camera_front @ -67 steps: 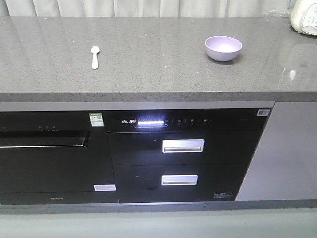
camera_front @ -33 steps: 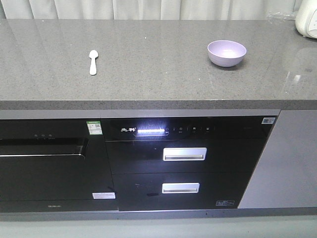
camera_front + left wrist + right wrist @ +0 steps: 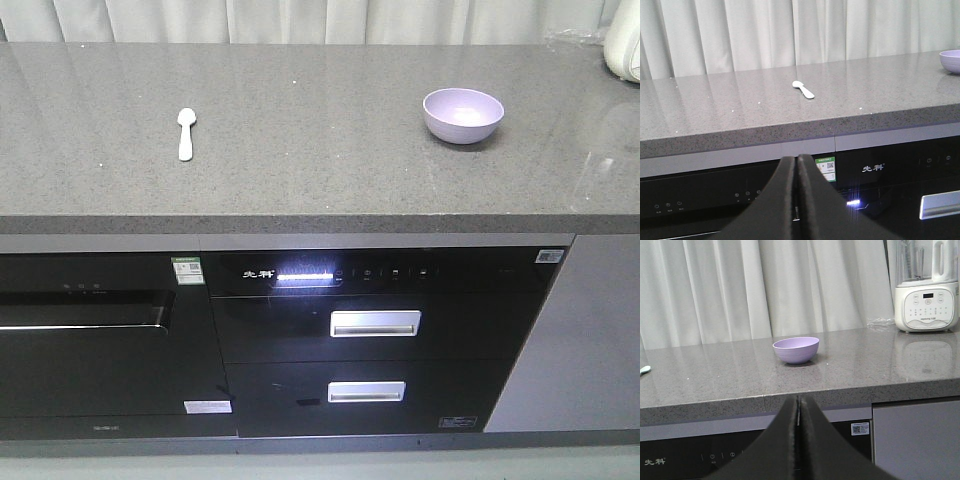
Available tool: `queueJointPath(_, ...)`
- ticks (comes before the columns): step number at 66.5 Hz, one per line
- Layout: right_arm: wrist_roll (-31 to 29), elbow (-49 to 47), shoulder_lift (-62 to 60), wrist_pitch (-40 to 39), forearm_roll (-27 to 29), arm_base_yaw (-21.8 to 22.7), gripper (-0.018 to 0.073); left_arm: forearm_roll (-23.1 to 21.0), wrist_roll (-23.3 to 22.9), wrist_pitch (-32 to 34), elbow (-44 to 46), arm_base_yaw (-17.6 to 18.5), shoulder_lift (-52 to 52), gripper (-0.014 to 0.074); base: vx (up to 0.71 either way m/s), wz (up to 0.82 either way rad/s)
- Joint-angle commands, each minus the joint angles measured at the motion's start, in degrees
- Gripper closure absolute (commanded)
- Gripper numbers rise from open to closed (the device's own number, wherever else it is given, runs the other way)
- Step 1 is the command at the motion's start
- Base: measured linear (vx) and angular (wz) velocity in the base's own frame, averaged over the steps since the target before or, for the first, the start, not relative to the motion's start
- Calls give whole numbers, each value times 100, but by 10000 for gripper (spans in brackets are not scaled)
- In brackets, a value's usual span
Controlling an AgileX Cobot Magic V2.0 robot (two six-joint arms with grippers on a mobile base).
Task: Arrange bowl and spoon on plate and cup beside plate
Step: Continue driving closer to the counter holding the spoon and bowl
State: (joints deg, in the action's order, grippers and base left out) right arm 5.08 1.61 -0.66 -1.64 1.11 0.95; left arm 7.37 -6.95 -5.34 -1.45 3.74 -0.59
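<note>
On counter, spoon at 9 o'clock and bowl at 3 are ungrasped; left gripper, right gripper, jaws pressed together, likely must be opened next.

The left gripper has its 2 dark fingers pressed flat together, tips touching, empty, pointing level and forward. The right gripper is posed alike: 2 fingers closed against each other, empty, aimed level ahead.
</note>
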Motion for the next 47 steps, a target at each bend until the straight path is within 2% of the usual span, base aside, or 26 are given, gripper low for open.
queueJointPath(1, -52, 19, -55, -449, -22, 30, 562, -8, -38, 429, 42, -2, 31, 603, 5, -1)
queueJointPath(47, -52, 19, -55, -449, -22, 30, 562, -8, -38, 429, 42, -2, 31, 603, 5, -1)
